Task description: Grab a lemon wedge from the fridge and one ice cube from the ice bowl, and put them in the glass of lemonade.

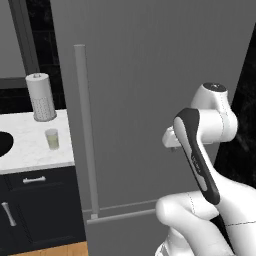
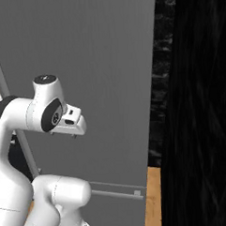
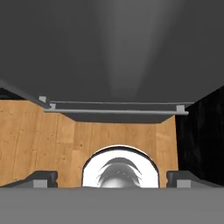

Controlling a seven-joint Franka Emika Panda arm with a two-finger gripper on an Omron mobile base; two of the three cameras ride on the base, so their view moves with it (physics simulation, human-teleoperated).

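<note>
Pincer first: seen from the camera on the hand, its two dark finger tips stand far apart at the lower edges of that view, spread about as wide as they go, with nothing between them. Past them lies the wood floor.

From behind, the white arm folds up in front of the fridge, its hand pointing down in front of the grey door. Whether the hand touches the door I cannot tell. The fridge is shut: a tall plain grey front, with a long vertical bar handle near its left edge and a horizontal bar handle low down, above the lower section. From the right-hand base camera the same door shows, with a black wall to its right and a strip of wood floor at its foot.

Further off, to the left of the fridge, a white marbled counter sits over dark cabinets with light handles. On it stands the glass of lemonade, upright, small and clear with pale yellow-green liquid, near the counter's right end. Behind the glass, well apart from it, stands a tall white paper-towel roll. At the far left edge of the counter a dark curved rim shows, the ice bowl, mostly cut off by the picture's edge.
</note>
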